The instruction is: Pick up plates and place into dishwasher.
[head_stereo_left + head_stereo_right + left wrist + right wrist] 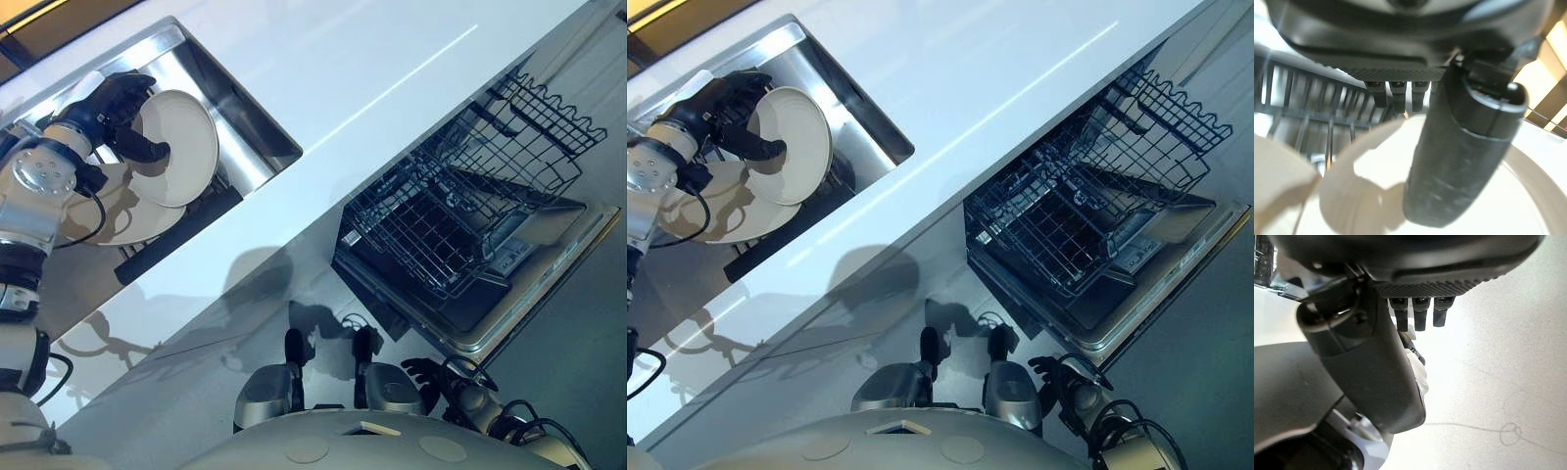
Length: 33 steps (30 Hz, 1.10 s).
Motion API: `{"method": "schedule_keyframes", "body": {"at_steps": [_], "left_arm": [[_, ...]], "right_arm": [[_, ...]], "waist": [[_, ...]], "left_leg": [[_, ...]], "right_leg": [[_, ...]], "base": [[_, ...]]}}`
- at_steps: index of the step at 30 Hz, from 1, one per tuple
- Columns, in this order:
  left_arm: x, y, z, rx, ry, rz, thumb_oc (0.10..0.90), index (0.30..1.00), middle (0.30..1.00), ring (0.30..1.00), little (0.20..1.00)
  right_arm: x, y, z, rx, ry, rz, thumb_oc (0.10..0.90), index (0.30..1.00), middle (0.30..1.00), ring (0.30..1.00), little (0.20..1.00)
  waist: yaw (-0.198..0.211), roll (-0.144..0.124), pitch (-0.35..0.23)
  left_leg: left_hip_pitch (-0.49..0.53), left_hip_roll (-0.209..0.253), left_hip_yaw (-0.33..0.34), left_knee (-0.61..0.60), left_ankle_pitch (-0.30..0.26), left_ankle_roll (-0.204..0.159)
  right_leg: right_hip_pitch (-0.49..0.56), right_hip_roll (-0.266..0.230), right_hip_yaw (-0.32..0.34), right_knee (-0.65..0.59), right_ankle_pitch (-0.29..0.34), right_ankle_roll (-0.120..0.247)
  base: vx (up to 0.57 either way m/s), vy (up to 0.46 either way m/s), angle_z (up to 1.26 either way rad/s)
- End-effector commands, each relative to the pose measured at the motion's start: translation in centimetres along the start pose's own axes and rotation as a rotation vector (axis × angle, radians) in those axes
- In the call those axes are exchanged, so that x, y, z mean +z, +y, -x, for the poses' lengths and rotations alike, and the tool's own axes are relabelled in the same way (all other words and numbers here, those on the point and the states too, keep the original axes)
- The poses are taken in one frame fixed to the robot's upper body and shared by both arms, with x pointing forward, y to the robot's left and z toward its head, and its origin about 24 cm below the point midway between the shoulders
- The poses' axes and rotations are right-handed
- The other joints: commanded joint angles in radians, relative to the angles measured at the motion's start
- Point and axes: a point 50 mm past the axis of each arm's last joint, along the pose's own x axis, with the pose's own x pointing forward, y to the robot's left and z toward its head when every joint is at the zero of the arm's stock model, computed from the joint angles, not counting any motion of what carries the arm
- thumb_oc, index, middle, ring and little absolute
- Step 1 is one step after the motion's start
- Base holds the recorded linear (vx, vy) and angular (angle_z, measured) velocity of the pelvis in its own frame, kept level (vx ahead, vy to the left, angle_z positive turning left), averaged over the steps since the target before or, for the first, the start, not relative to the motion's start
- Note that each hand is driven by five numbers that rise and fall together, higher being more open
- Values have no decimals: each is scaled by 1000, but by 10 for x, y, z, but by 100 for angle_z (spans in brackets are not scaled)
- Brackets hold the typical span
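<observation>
My left hand [110, 103] is open around the edge of a cream plate [183, 147] resting tilted in the steel sink [245, 122]. In the left wrist view the thumb [1464, 156] lies across the plate's face [1528, 196] and the fingers are behind its rim. A second cream plate [106, 223] lies lower in the sink under the hand. The dishwasher [529, 284] stands open at the right, with its dark wire lower rack [431, 235] pulled out and empty. My right hand [426, 375] hangs low beside the body, relaxed and holding nothing, away from the plates.
A white counter [392, 69] runs between the sink and the dishwasher. An upper wire rack [534, 127] sticks out above the lower one. A dark grid [167, 245] sits in the sink by the lower plate. Grey floor [578, 352] lies beyond the dishwasher door.
</observation>
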Motion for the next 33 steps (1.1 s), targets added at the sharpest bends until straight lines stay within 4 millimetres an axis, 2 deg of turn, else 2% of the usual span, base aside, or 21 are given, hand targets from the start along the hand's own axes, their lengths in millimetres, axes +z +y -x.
{"method": "schedule_keyframes", "body": {"at_steps": [1, 2, 4, 5, 7, 9, 11, 15, 18, 21, 22, 24, 25, 29, 32, 33], "left_arm": [[34, 41, 2, -18, -132, 105, 800, 900, 900, 900, 900], [38, 36, 2, -61, -162, 155, 569, 702, 702, 702, 669], [43, 31, 1, -121, -208, 242, 553, 688, 688, 688, 653], [46, 28, 1, -143, -234, 283, 435, 587, 587, 587, 535], [53, 23, 2, -180, -283, 353, 432, 585, 585, 585, 532], [63, 16, 2, -213, -351, 433, 366, 528, 528, 528, 466], [68, 9, 1, -228, -387, 476, 413, 568, 568, 568, 513], [74, 3, 2, -226, -435, 532, 429, 582, 582, 582, 529], [75, 2, 3, -173, -456, 544, 413, 568, 568, 568, 513], [74, 8, 4, -44, -462, 517, 377, 538, 538, 538, 477], [73, 9, 5, -17, -459, 507, 314, 484, 484, 484, 414], [73, 17, 8, 68, -479, 508, 213, 396, 396, 396, 313], [72, 21, 9, 115, -486, 490, 100, 300, 300, 300, 200], [69, 42, 23, 351, -529, 418, 100, 300, 300, 300, 200], [65, 53, 32, 459, -542, 387, 100, 300, 300, 300, 200], [60, 57, 37, 508, -549, 352, 100, 300, 300, 300, 200]], "right_arm": [[-10, -16, 6, -26, -1, 27, 800, 900, 900, 900, 900], [-10, -18, 6, -26, 1, 34, 800, 900, 900, 900, 900], [-11, -19, 6, -31, 5, 37, 800, 900, 900, 900, 900], [-12, -20, 6, -32, 7, 37, 800, 900, 900, 900, 900], [-12, -21, 6, -33, 12, 41, 800, 900, 900, 900, 900], [-12, -21, 6, -33, 15, 46, 800, 900, 900, 900, 900], [-11, -22, 6, -33, 16, 48, 800, 900, 900, 900, 900], [-12, -20, 6, -25, 15, 52, 800, 900, 900, 900, 900], [-11, -19, 5, -20, 11, 57, 800, 900, 900, 900, 900], [-5, -21, 5, -72, -40, 32, 800, 900, 900, 900, 900], [-3, -22, 5, -88, -53, 24, 800, 900, 900, 900, 900], [7, -30, 6, -169, -125, -30, 800, 900, 900, 900, 900], [12, -35, 7, -206, -154, -59, 800, 900, 900, 900, 900], [56, -64, 19, -345, -374, -232, 800, 900, 900, 900, 900], [80, -70, 31, -367, -520, -349, 800, 900, 900, 900, 900], [95, -72, 41, -379, -626, -432, 800, 900, 900, 900, 900]], "waist": [[-19, 35, -46], [-17, 38, -46], [-15, 42, -48], [-14, 44, -49], [-11, 47, -55], [-8, 51, -61], [-7, 54, -68], [-6, 57, -86], [-5, 59, -102], [-4, 56, -115], [-4, 56, -117], [-5, 54, -125], [-5, 52, -127], [-16, 47, -142], [-28, 46, -150], [-38, 46, -155]], "left_leg": [[-58, -74, 40, 138, -154, 84], [-56, -76, 37, 138, -154, 83], [-53, -79, 32, 135, -153, 81], [-53, -80, 30, 136, -153, 80], [-52, -81, 26, 133, -151, 77], [-47, -84, 19, 129, -149, 75], [-40, -86, 11, 121, -146, 73], [-25, -87, 3, 108, -144, 68], [-14, -87, 2, 97, -142, 64], [-3, -85, 0, 89, -142, 60], [-1, -85, -1, 88, -142, 60], [6, -84, -3, 85, -143, 58], [8, -83, -4, 83, -144, 58], [21, -80, -7, 74, -147, 58], [30, -76, -4, 63, -147, 57], [38, -74, 1, 54, -147, 56]], "right_leg": [[-124, 23, 29, 211, -106, 84], [-122, 23, 26, 210, -110, 82], [-118, 22, 21, 209, -115, 78], [-115, 21, 18, 209, -117, 76], [-112, 22, 15, 207, -120, 73], [-106, 23, 10, 205, -124, 69], [-100, 25, 10, 203, -126, 66], [-84, 29, 7, 192, -131, 59], [-72, 33, 6, 180, -133, 55], [-58, 36, 4, 169, -135, 52], [-56, 36, 3, 167, -135, 52], [-46, 38, 1, 160, -134, 50], [-44, 38, 2, 157, -134, 49], [-29, 41, 5, 144, -139, 42], [-22, 44, 7, 136, -141, 38], [-19, 46, 10, 132, -143, 37]], "base": [[0, 0, 0], [-34, -4, 3], [-38, -5, 5], [-35, -9, 7], [-33, -9, 6], [-34, -14, 2], [-22, -12, 5], [-11, -10, 10], [-17, -10, 4], [-13, -25, -1], [-14, -42, -1], [-4, -39, -1], [3, -39, 0], [-10, -41, -2], [-20, -20, -8], [-46, -14, -10]]}}
